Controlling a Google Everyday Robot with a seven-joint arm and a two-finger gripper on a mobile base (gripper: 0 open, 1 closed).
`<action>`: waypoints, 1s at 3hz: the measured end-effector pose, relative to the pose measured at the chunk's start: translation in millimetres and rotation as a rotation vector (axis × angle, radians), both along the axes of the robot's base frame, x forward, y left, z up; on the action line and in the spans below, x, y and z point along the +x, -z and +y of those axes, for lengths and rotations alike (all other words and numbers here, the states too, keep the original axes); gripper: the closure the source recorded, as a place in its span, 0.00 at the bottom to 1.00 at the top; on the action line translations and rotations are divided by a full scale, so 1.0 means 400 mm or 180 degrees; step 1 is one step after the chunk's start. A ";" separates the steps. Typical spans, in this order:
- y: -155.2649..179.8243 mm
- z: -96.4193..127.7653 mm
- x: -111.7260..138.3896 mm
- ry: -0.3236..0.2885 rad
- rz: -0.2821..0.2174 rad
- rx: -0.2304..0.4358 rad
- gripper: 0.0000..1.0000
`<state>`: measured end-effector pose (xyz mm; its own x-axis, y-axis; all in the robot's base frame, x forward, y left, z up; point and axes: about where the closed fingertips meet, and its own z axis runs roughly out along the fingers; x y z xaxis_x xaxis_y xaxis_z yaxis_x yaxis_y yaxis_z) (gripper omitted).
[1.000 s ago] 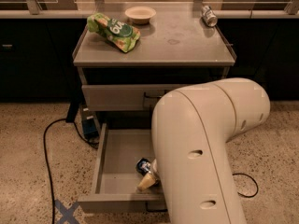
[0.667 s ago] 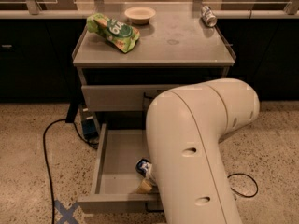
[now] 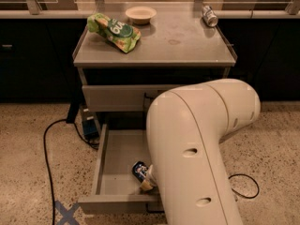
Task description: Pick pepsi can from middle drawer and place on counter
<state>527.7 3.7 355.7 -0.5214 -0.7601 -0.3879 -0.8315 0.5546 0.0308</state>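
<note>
Dark blue can (image 3: pixel 138 169) lies in the open drawer (image 3: pixel 100 159), just beside the gripper (image 3: pixel 147 183), grip state unclear.

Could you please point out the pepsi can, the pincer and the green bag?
pepsi can (image 3: pixel 139 169): camera view, its blue side, in the drawer (image 3: pixel 117 153).
pincer (image 3: pixel 146 185): camera view, tan tip beside the can.
green bag (image 3: pixel 114 31): camera view, its middle, on the counter (image 3: pixel 187 46).
</note>
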 end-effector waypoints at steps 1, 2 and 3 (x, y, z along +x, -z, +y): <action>-0.016 -0.001 -0.001 0.0047 -0.0004 0.0060 0.88; -0.118 -0.007 0.020 0.0175 -0.0186 0.0314 1.00; -0.267 -0.030 0.048 0.0263 -0.0513 0.0572 1.00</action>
<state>546.7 -8.2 462.6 -0.4993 -0.6287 -0.5962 -0.7858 0.6185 0.0058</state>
